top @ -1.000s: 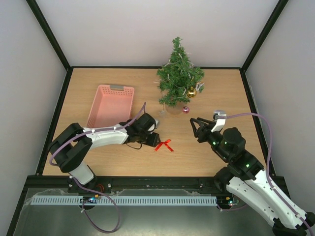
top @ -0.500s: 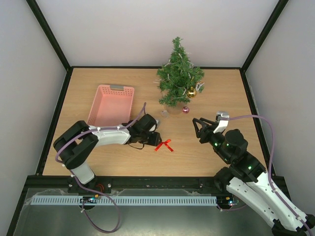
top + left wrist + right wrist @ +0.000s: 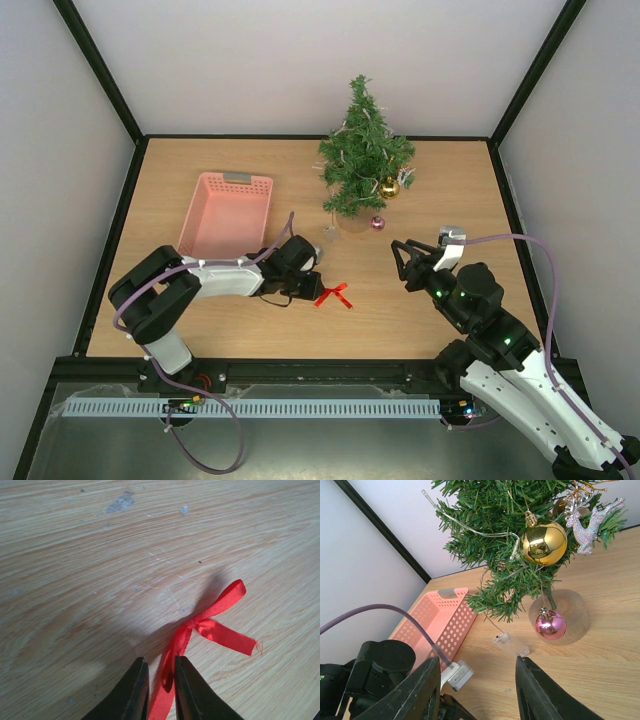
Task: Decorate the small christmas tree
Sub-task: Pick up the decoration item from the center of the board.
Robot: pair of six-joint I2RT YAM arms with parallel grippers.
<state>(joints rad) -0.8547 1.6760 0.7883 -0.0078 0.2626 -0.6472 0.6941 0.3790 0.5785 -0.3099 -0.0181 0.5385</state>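
The tree (image 3: 362, 150) stands upright at the far side of the table (image 3: 440, 180), right of centre and to the right of the pink basket (image 3: 225, 215), with a gold ball (image 3: 543, 542) and a pink ball (image 3: 550, 624) hanging from its near branches. Near of it, mid-table, the left gripper (image 3: 160, 662) is low on the wood, its fingers still apart around one tail of the red bow (image 3: 207, 625). The right gripper (image 3: 400, 265) hangs to the right of the bow with fingers spread wide and nothing between them, pointing toward the tree.
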